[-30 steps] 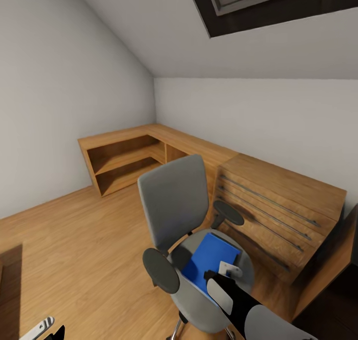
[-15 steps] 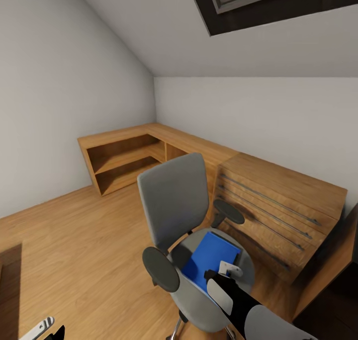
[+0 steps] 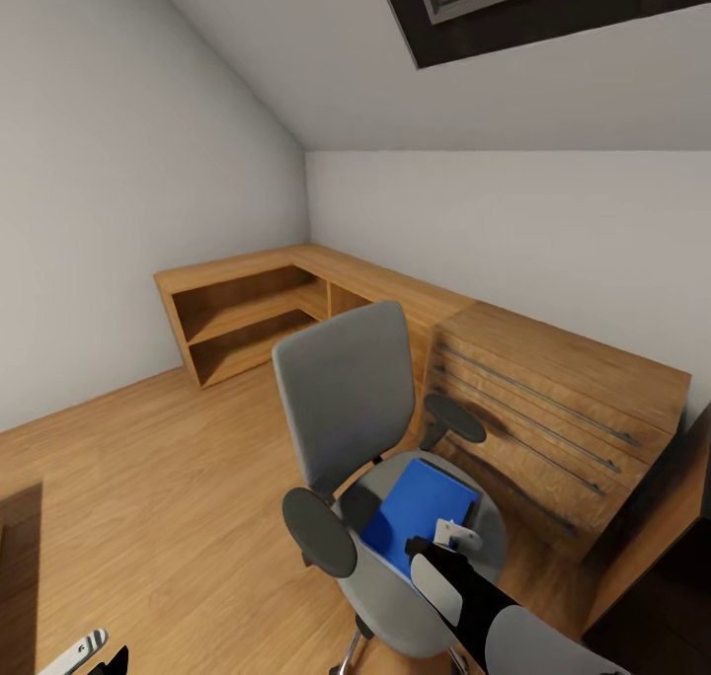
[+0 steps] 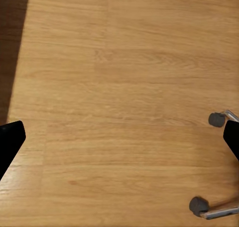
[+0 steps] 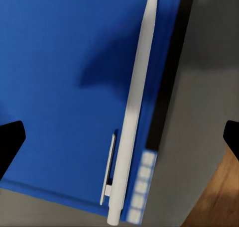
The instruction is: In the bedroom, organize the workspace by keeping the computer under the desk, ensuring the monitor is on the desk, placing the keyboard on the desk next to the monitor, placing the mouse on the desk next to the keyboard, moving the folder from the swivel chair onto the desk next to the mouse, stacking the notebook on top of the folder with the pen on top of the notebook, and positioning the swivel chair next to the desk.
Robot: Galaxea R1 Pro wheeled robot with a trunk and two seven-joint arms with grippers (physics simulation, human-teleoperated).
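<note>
The grey swivel chair [image 3: 346, 399] stands mid-room with a flat blue cover [image 3: 420, 507] on its seat; I cannot tell whether it is the folder or the notebook. My right gripper [image 3: 449, 542] hovers just above the seat's front. Seen from the right wrist, a white pen [image 5: 137, 107] lies along the blue cover [image 5: 64, 87], beside a black edge with pale tabs. The right gripper [image 5: 119, 140] is open, its fingers wide on either side of the pen. My left gripper [image 4: 119, 140] hangs open over bare floor near the chair's casters [image 4: 198, 205].
A low wooden corner shelf [image 3: 247, 310] runs along the far walls and joins a slatted wooden drawer unit [image 3: 553, 409] right behind the chair. A dark desk edge [image 3: 671, 547] is at the right. Wood floor [image 3: 148, 478] opens to the left.
</note>
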